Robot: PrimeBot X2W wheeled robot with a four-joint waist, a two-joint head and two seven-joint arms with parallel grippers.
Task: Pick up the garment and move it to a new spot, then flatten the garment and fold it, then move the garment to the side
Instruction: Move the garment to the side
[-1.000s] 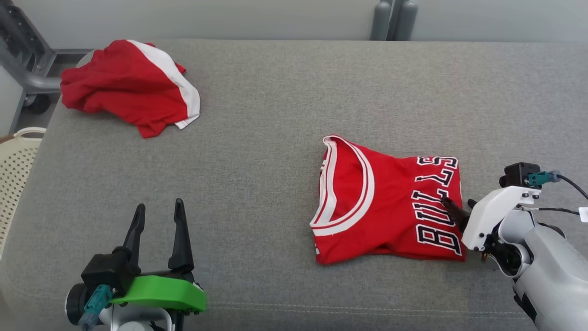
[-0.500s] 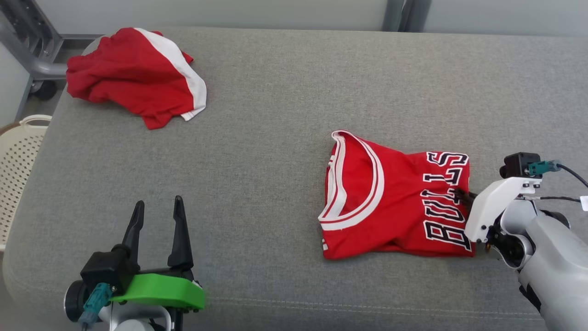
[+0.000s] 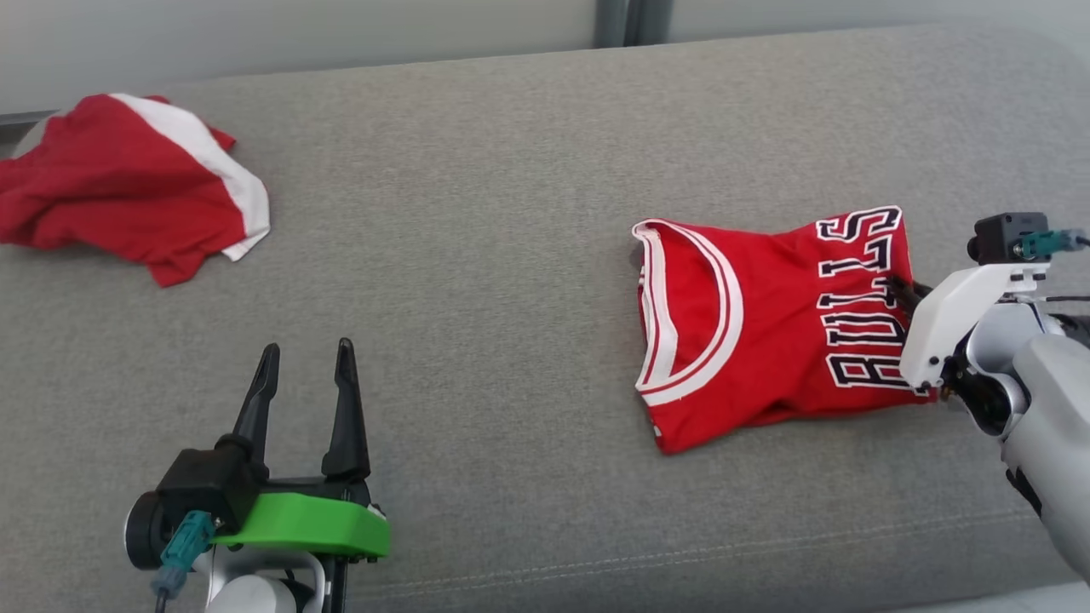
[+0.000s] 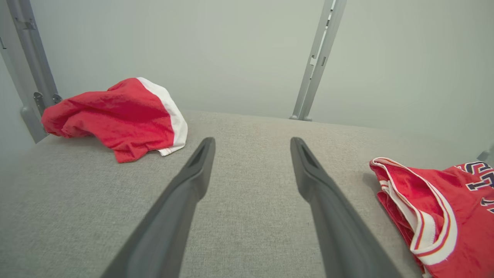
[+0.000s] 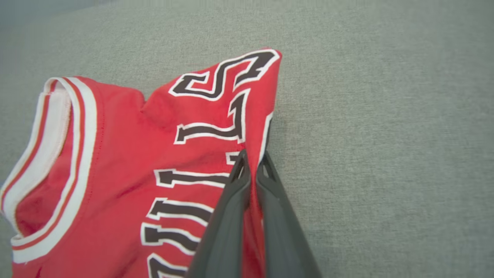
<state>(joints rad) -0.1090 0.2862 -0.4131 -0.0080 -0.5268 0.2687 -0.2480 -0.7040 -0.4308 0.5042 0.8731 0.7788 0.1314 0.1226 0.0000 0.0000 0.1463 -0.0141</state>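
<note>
Grey woven-fabric counter point(image 3: 477, 255) runs across the whole head view, with a pale wall point(image 4: 193, 50) behind its far edge.

Red basketball jersey point(image 3: 766, 332): folded, with a white-and-red striped neckband and black, white-edged BULLS lettering. It lies on the counter right of centre in the head view. The neck opening faces frame left. The lettering runs up the frame along the jersey's right side.

Right hand point(image 3: 901, 289) enters from the right edge of the head view, with a white wrist housing behind it. Its tips are at the jersey's right-hand edge, beside the letters. In the right wrist view its two dark fingers point(image 5: 227, 216) are pressed together with a strip of red cloth pinched between them, next to the second L. The rest of the jersey spreads out to the left of that frame, resting on the counter.

Left hand point(image 3: 308, 353) sits at lower left of the head view, on a green housing, fingers pointing up the frame. The fingers are spread wide with nothing between them. In the left wrist view only bare counter shows in the gap.

Crumpled red-and-white garment point(image 3: 111, 196) lies in a heap at upper left of the head view, well apart from the jersey.

Grey metal upright point(image 4: 316, 61) stands against the wall behind the counter, upper centre-right of the left wrist view.
</note>
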